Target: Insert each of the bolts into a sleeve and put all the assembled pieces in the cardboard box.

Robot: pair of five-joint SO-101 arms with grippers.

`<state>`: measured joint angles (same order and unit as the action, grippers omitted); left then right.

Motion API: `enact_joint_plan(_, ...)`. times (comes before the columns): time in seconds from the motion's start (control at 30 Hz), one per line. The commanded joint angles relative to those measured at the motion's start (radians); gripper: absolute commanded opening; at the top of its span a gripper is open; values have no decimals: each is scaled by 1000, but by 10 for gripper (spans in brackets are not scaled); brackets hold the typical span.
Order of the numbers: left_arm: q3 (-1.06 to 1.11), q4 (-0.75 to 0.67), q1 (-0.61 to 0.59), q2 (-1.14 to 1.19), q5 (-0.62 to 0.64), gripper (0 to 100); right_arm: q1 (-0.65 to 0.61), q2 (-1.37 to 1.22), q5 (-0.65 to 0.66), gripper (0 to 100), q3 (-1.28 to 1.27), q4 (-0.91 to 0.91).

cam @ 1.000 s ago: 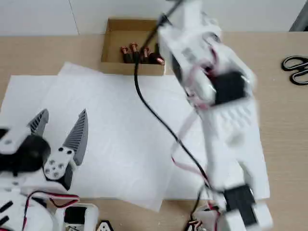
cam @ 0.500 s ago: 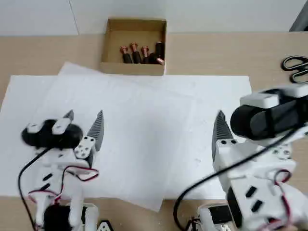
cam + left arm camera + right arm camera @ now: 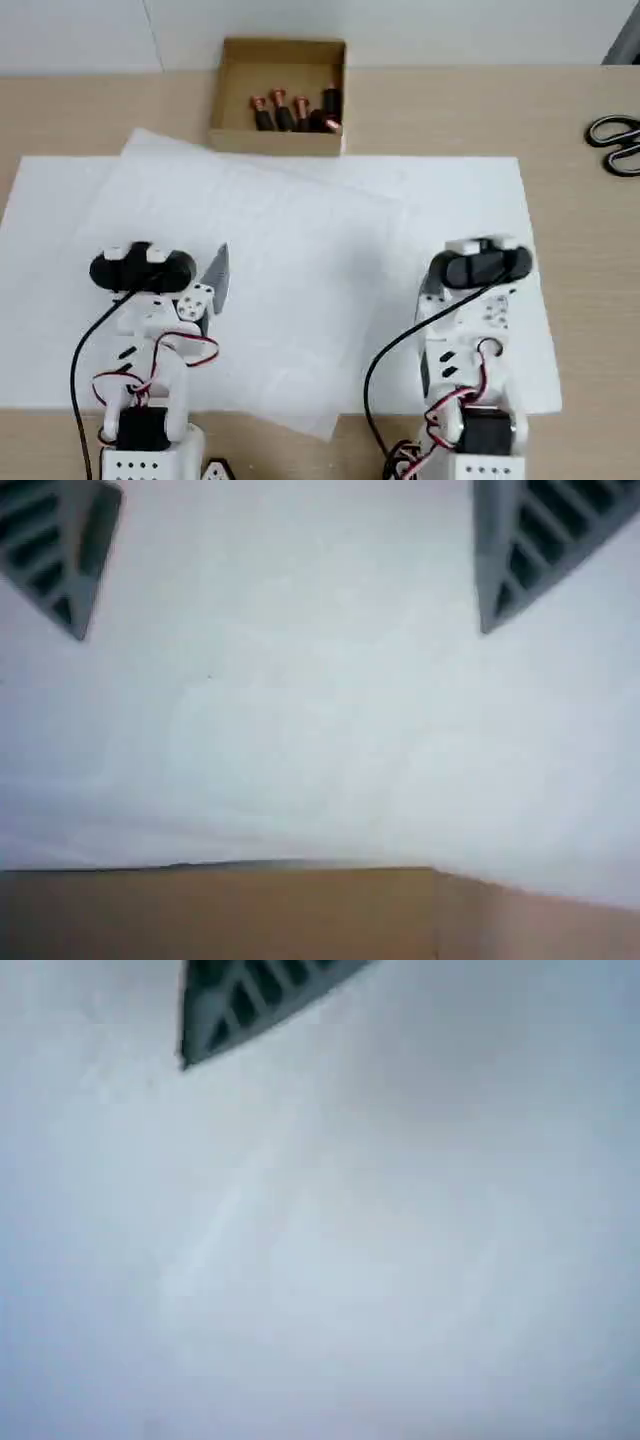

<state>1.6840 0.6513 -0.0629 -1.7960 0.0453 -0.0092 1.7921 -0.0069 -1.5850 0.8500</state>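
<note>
The cardboard box (image 3: 228, 95) stands at the back of the table with several copper-tipped bolts in dark sleeves (image 3: 295, 110) lying side by side inside it. My left gripper (image 3: 282, 632) hangs open and empty over the white sheet (image 3: 320, 740), close to the sheet's front edge. In the high view the left arm is folded back at the front left, with one grey finger (image 3: 218, 270) showing beside its black motor. The right arm (image 3: 478, 265) is folded back at the front right, and my right gripper (image 3: 190, 1055) hovers low over bare white sheet.
A large white sheet (image 3: 300, 230) covers the middle of the wooden table (image 3: 580, 220). Black scissors (image 3: 615, 140) lie at the far right edge. Bare table (image 3: 220, 915) shows just beyond the sheet's edge in the left wrist view.
The right arm has drawn back from over the box to the front right and folded down. The left arm has also pulled in and folded up.
</note>
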Motion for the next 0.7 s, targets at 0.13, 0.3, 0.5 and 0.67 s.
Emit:
enact_joint_plan(0.13,-2,123,5,-8,0,236,16,21,8,211,-98,2)
enact_joint_plan(0.3,-2,226,5,-8,0,236,16,21,6,210,-98,82)
enact_joint_plan(0.5,-2,226,3,-8,0,236,16,21,6,210,-98,84)
enact_joint_plan(0.67,-2,226,3,-8,0,236,16,21,6,210,-98,82)
